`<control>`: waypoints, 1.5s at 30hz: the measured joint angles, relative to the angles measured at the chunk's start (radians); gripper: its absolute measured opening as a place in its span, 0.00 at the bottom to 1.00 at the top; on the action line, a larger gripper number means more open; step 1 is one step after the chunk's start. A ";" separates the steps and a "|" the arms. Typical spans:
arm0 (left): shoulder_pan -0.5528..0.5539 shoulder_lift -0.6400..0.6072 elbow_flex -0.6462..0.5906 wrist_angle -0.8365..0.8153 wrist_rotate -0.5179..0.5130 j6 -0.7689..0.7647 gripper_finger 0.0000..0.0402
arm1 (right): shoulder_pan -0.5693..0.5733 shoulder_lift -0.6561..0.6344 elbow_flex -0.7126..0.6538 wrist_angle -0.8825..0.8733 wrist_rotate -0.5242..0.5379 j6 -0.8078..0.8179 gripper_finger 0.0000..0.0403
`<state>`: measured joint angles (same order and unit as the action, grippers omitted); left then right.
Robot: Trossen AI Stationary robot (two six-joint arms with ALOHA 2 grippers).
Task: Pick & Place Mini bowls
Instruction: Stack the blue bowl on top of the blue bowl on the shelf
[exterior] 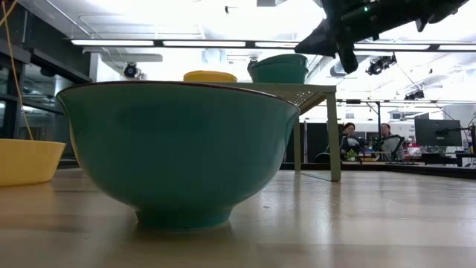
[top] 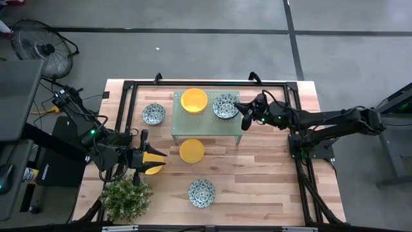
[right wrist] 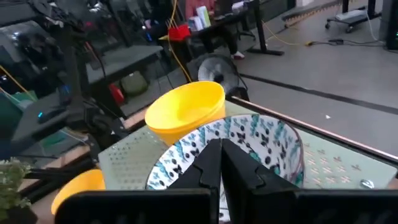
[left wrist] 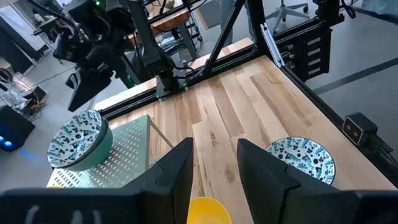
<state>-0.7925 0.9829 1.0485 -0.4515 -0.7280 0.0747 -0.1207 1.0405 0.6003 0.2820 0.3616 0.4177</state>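
Observation:
My left gripper (top: 158, 161) (left wrist: 214, 163) is open and hovers above a yellow mini bowl (top: 153, 170) (left wrist: 208, 213) near the table's left edge. That bowl (exterior: 22, 160) rests on its base with no finger on it. My right gripper (top: 244, 121) (right wrist: 219, 148) (exterior: 346, 59) is shut. It hangs in the air just right of a patterned bowl (top: 225, 106) (right wrist: 261, 140) that stands on the pale green stand (top: 206, 125). A second yellow bowl (top: 194, 100) (right wrist: 186, 112) shares the stand. A third yellow bowl (top: 192, 150) sits in front of the stand.
Patterned bowls rest on the table left of the stand (top: 153, 114) and near the front edge (top: 201, 192) (exterior: 178, 149) (left wrist: 300, 158). A potted plant (top: 127, 198) stands at the near left corner. A black frame (top: 129, 87) borders the table. Bare wood lies on the right half.

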 joint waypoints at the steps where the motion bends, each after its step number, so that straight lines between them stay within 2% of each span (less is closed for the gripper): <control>1: 0.000 0.000 0.000 0.000 0.000 0.000 0.30 | 0.000 0.000 -0.003 -0.002 0.002 -0.004 0.00; 27: 0.000 0.000 0.000 0.000 -0.026 0.000 0.30 | -0.010 0.002 -0.003 -0.060 0.003 -0.026 0.00; 45: 0.000 0.000 0.000 0.007 -0.036 0.003 0.30 | -0.010 0.000 -0.003 -0.029 0.011 -0.007 0.00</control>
<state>-0.7924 0.9829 1.0485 -0.4442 -0.7640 0.0782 -0.1310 1.0401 0.5968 0.2526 0.3729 0.4109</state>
